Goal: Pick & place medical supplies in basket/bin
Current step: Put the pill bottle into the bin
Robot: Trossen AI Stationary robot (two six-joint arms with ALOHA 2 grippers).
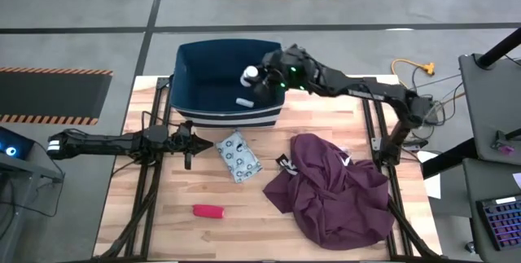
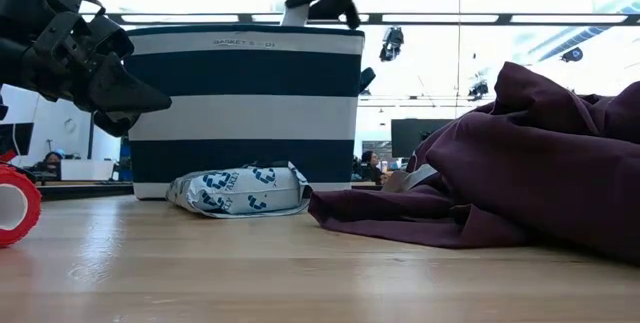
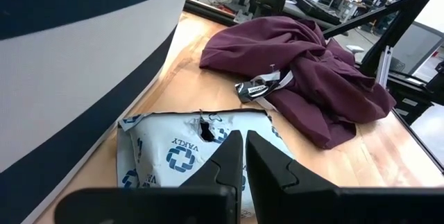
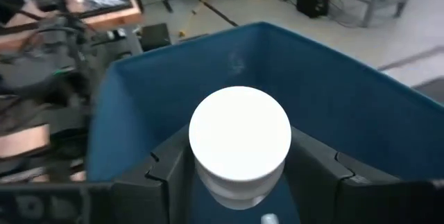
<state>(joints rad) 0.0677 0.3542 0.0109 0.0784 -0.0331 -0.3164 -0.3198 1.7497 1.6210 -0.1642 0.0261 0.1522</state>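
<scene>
The dark-blue bin point(image 1: 213, 84) with a white stripe stands at the table's far side. My right gripper point(image 1: 260, 82) hovers over its inside, shut on a white cylinder point(image 4: 239, 137). A second white cylinder point(image 1: 244, 102) lies on the bin's floor. The pale-blue dotted packet point(image 1: 238, 155) lies flat on the table just in front of the bin. My left gripper point(image 3: 244, 165) is shut, above the table just left of the packet, touching nothing. The red oblong piece point(image 1: 208, 211) lies nearer the near edge. My right gripper pinches the white cylinder by its round side point(image 4: 201, 172) between the two fingers point(image 4: 316, 172), one on each side. The cylinder's flat end faces the wrist camera. It is lifted clear, above the bin's open top point(image 2: 300, 11).
A big maroon cloth point(image 1: 334, 186) lies heaped on the right half of the table, with a small black-and-white label point(image 3: 258, 85) at its left edge. Dark frame rails point(image 1: 146, 190) run along both table sides. Bare wood point(image 1: 244, 222) shows near the front.
</scene>
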